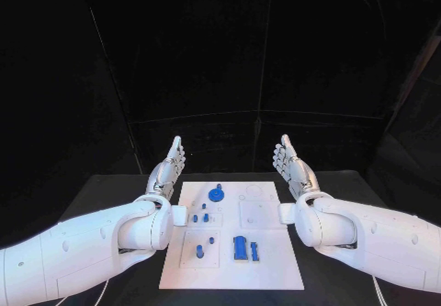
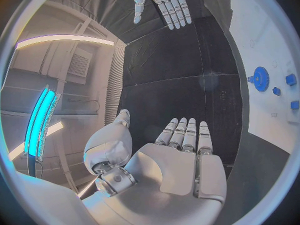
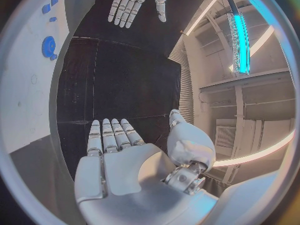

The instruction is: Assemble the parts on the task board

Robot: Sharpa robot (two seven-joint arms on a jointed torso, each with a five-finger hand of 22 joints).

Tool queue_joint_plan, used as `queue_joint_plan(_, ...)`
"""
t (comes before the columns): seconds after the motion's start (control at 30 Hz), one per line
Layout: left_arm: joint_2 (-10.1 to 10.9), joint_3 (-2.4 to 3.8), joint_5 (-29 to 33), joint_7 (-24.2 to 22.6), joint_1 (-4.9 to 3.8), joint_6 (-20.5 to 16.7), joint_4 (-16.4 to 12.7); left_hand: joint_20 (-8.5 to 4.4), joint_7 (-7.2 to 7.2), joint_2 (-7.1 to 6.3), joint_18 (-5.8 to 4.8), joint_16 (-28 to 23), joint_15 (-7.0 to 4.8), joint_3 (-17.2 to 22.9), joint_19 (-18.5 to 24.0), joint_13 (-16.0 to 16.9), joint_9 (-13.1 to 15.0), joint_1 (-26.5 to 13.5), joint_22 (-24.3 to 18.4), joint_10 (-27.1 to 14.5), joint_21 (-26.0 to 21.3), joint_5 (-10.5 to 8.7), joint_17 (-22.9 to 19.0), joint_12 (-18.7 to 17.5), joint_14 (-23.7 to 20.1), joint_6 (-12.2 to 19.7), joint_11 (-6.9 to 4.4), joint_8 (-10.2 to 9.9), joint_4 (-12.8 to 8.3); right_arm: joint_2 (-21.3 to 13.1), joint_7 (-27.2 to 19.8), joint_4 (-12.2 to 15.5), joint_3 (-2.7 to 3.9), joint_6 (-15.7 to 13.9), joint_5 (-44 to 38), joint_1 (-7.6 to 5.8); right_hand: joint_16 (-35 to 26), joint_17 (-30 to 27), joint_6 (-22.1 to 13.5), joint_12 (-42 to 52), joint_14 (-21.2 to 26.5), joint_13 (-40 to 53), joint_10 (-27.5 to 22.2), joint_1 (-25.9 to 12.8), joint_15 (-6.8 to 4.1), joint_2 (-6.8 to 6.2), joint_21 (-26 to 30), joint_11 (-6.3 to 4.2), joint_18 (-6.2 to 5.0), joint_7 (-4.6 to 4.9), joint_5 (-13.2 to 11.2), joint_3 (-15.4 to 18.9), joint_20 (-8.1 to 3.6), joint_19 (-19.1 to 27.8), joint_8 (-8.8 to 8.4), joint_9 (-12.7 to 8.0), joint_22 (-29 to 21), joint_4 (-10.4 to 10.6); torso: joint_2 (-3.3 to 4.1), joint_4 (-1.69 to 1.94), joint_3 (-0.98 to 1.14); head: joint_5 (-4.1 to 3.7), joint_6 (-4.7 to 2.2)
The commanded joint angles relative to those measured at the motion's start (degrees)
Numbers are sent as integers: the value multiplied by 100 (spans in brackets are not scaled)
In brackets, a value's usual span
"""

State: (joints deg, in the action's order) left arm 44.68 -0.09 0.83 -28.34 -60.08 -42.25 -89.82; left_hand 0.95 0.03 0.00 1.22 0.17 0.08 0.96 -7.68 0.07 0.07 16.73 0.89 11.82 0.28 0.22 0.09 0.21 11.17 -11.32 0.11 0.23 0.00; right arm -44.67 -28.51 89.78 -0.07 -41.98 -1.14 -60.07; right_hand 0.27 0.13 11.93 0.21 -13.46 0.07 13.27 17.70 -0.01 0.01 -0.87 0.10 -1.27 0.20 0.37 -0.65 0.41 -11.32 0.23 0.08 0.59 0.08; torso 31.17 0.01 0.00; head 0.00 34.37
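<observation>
A: Hands?

B: Left hand [image 1: 169,167] is held flat, fingers straight and apart, holding nothing. It sits just off the left edge of the task board [image 1: 276,268], at its far end. Right hand [image 1: 292,167] mirrors it off the right edge, fingers also extended, nothing in it. Wrist views agree: left hand [image 2: 178,160] has a bare palm over black table [image 2: 169,75], right hand [image 3: 119,157] the same.

A: Any contact with the board?

B: None visible. Both hands are beside it, palms facing each other across the far end.

A: Parts?

B: All on the board. Blue gear [image 1: 216,194] near the far edge, left of centre; it also shows in the left wrist view [image 2: 260,78] and the right wrist view [image 3: 49,46]. Three small blue pegs [image 1: 199,218] just nearer than that, in the left half. Tall blue block [image 1: 239,248] in the near half, around centre, with a slimmer blue piece [image 1: 255,251] just right of it. Two more small blue pieces [image 1: 201,251] to its left, one farther than the other.

A: Seated or loose?

B: Can't tell from this.
</observation>
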Motion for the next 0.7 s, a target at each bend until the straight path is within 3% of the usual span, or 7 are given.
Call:
queue_joint_plan(0.03, 1, 9, -83, -145, -8, -187, -14, -95, -3, 0, -122, -17, -8, -96, 242, -7, -7, -534, -89, -378, -28, -22, -9, -21, -358, 361, -11, -23, 0, -2, -128, 17, 7, -214, 114, -9, -27, -13, -381, -21, 430, -7, -428, -562, 1, -1, 87, -10, 127, -20, -37, 65, -41, 360, -23, -8, -59, -8, 1, -1, 0, 0, 1)
queue_joint_plan(0.53, 1, 9, -83, -145, -8, -187, -14, -95, -3, 0, -122, -17, -8, -96, 768, -7, -7, -1042, -89, -721, -28, -22, -9, -21, -685, 698, -11, -23, 0, -2, -128, 17, 7, -214, 114, -9, -27, -13, -733, -21, 841, -7, -816, -1097, 1, -1, 87, -10, 127, -20, -37, 65, -41, 697, -23, -8, -59, -8, 1, -1, 0, 0, 1)
queue_joint_plan(0.57, 1, 9, -83, -145, -8, -187, -14, -95, -3, 0, -122, -17, -8, -96, 768, -7, -7, -1112, -89, -1182, -28, -22, -9, -21, -1117, 1132, -11, -23, 0, -2, -128, 17, 7, -214, 114, -9, -27, -13, -742, -21, 849, -7, -836, -1118, 1, -1, 87, -10, 127, -20, -37, 65, -41, 702, -23, -8, -59, -8, 1, -1, 0, 0, 1)
queue_joint_plan(0.6, 1, 9, -83, -145, -8, -187, -14, -95, -3, 0, -122, -17, -8, -96, 768, -7, -7, -1209, -89, -1182, -28, -22, -9, -21, -1117, 1132, -11, -23, 0, -2, -128, 17, 7, -214, 114, -9, -27, -13, -1193, -21, 933, -7, -925, -1225, 1, -1, 87, -10, 127, -20, -37, 65, -41, 1132, -23, -8, -59, -8, 1, -1, 0, 0, 1)
queue_joint_plan(0.63, 1, 9, -83, -145, -8, -187, -14, -95, -3, 0, -122, -17, -8, -96, 768, -7, -7, -1673, -89, -1182, -28, -22, -9, -21, -1117, 1132, -11, -23, 0, -2, -128, 17, 7, -214, 114, -9, -27, -13, -1193, -21, 1346, -7, -1327, -1315, 1, -1, 87, -10, 127, -20, -37, 65, -41, 1132, -23, -8, -59, -8, 1, -1, 0, 0, 1)
queue_joint_plan(0.67, 1, 9, -83, -145, -8, -187, -14, -95, -3, 0, -122, -17, -8, -96, 768, -7, -7, -1673, -89, -1182, -28, -22, -9, -21, -1117, 1132, -11, -23, 0, -2, -128, 17, 7, -214, 114, -9, -27, -13, -1193, -21, 1346, -7, -1327, -1770, 1, -1, 87, -10, 127, -20, -37, 65, -41, 1132, -23, -8, -59, -8, 1, -1, 0, 0, 1)
queue_joint_plan(0.7, 1, 9, -83, -145, -8, -187, -14, -95, -3, 0, -122, -17, -8, -96, 768, -7, -7, -1673, -89, -1182, -28, -22, -9, -21, -1117, 1132, -11, -23, 0, -2, -128, 17, 7, -214, 114, -9, -27, -13, -1193, -21, 1346, -7, -1327, -1770, 1, -1, 87, -10, 127, -20, -37, 65, -41, 1132, -23, -8, -59, -8, 1, -1, 0, 0, 1)
